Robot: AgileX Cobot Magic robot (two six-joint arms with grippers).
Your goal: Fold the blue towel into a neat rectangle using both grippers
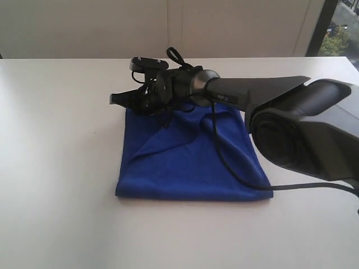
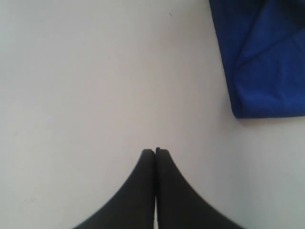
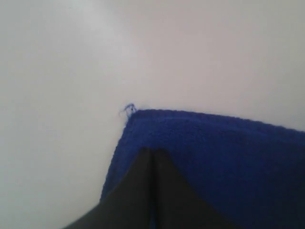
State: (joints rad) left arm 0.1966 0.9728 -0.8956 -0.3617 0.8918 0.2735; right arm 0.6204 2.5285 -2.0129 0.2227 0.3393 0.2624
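1. The blue towel (image 1: 190, 159) lies folded on the white worktop (image 1: 56, 179).
2. The right pincer (image 1: 114, 99) hangs over its far left corner, jaws pressed together, no cloth between.
3. The left pincer (image 2: 156, 150) is closed too, empty, over bare worktop nearby.
4. Pale wall (image 1: 224, 28) behind, window (image 1: 340, 28) top right.

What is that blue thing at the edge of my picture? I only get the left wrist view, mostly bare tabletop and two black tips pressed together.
Observer: It is the blue towel, lying folded on the white table; the exterior view shows most of it.
Operator: Is the other arm anywhere near it?
Observer: Yes, the right tool hangs shut over the towel's far left corner in that view.
Operator: Anything odd about that corner?
Observer: A loose thread curls off it in the right wrist view.
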